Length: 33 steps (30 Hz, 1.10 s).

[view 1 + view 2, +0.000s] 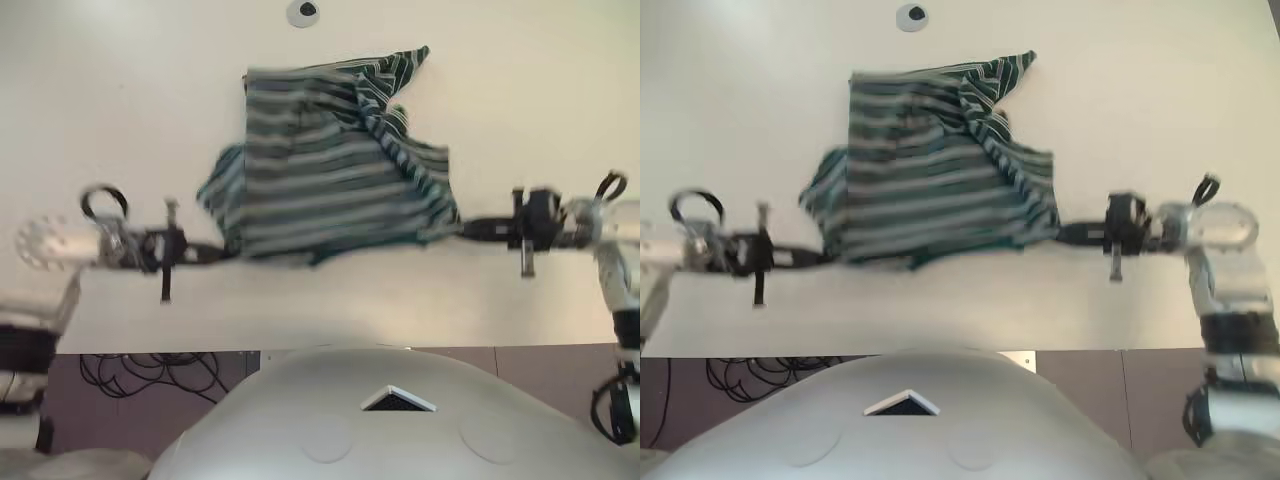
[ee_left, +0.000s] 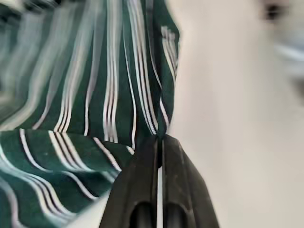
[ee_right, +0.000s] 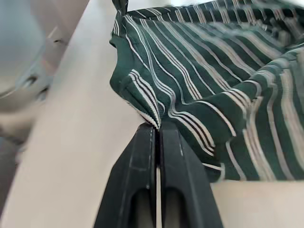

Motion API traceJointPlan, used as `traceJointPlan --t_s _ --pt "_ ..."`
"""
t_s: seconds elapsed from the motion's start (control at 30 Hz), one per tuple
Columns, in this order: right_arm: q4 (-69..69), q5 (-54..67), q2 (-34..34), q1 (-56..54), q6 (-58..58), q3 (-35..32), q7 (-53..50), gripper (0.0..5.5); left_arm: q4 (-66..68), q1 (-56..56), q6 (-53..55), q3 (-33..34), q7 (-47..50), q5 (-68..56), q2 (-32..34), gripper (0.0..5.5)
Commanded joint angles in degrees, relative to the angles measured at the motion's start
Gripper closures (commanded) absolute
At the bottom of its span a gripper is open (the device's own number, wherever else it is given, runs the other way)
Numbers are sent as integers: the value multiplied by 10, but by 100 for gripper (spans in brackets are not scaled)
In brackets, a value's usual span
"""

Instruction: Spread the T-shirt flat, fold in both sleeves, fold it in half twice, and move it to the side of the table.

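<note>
On the pale flat table, a green-and-white striped fabric T-shirt is found crumpled at the middle, with a fold thrown across its far right side, so spreading is judged unfinished. Its near corners are clamped by the black two-fingered left gripper and right gripper, held well apart, presumably so the hem is drawn taut.
</note>
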Motion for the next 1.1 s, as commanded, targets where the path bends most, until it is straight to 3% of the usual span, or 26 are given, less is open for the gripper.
traceJointPlan --t_s 0.03,0.1,0.2,0.37,0.5,0.6,0.67,0.73,0.8,0.87,0.97,1.1 --pt "-129 -50 -66 134 3 14 -6 548 -134 143 18 3 34 125 78 550" --pt "-151 -55 -58 172 11 11 -36 548 -137 154 21 1 67 184 75 550" --pt "-182 -45 -63 219 26 1 -58 548 -181 209 33 11 73 176 85 550" --pt "-188 -45 -42 216 44 -11 -112 548 -204 202 57 23 118 191 57 550" --pt "-181 -26 -47 205 59 -30 -126 475 -244 203 96 59 109 118 47 490" --pt "-188 30 -77 219 64 -73 -72 411 -277 219 133 140 56 -1 69 435" --pt "-163 142 -81 173 108 -145 -27 380 -290 195 165 231 20 -131 65 407" --pt "-116 233 -84 104 154 -200 13 344 -285 158 200 314 -25 -265 58 403" --pt "-86 261 -75 45 172 -210 29 308 -263 118 215 340 -53 -318 54 403" --pt "-67 206 -22 -32 140 -166 -14 304 -232 30 225 292 -16 -296 27 403" --pt "8 -23 108 -152 10 -31 -167 304 -118 -147 218 131 128 -80 -78 403" --pt "165 -289 213 -253 -116 120 -345 304 88 -239 169 -14 242 182 -141 403"
